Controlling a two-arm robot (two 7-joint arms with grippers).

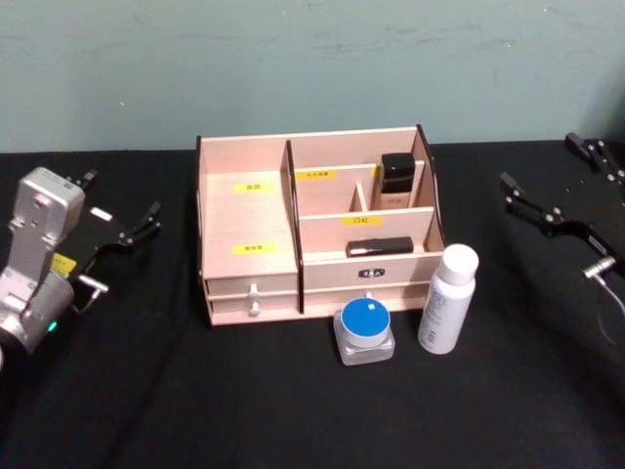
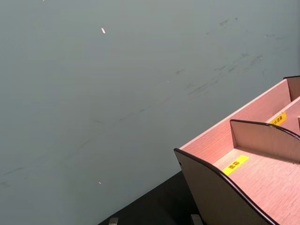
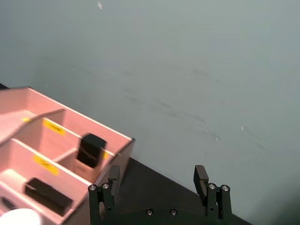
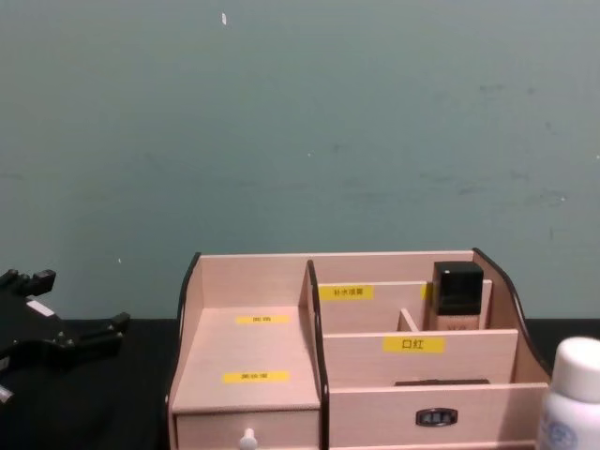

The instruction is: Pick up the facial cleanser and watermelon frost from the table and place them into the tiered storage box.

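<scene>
Showing the task at its outset, with neither item lifted. At far left the left gripper [image 1: 125,246] hangs above the black table [image 1: 195,410], its fingers apart and holding nothing. At centre stands one storage box [image 1: 249,210] of light wood. Its tall left section is bare, while its right-hand sections hold one beige bottle with a black cap [image 1: 395,181] at the rear and one flat black case [image 1: 379,247] a step lower. Five yellow labels [image 1: 252,248] and two white drawer knobs [image 1: 252,290] can be counted on it. Just in front of the box's lower right face sits one jar with a blue lid [image 1: 364,330], probably the watermelon frost. Just to its right stands one upright white bottle [image 1: 447,298], probably the facial cleanser. Both are on the table, outside the box. At far right the right gripper [image 3: 157,177] hovers well apart from the bottle, fingers apart and empty. By this reading, two picks and two placements are left to do.
</scene>
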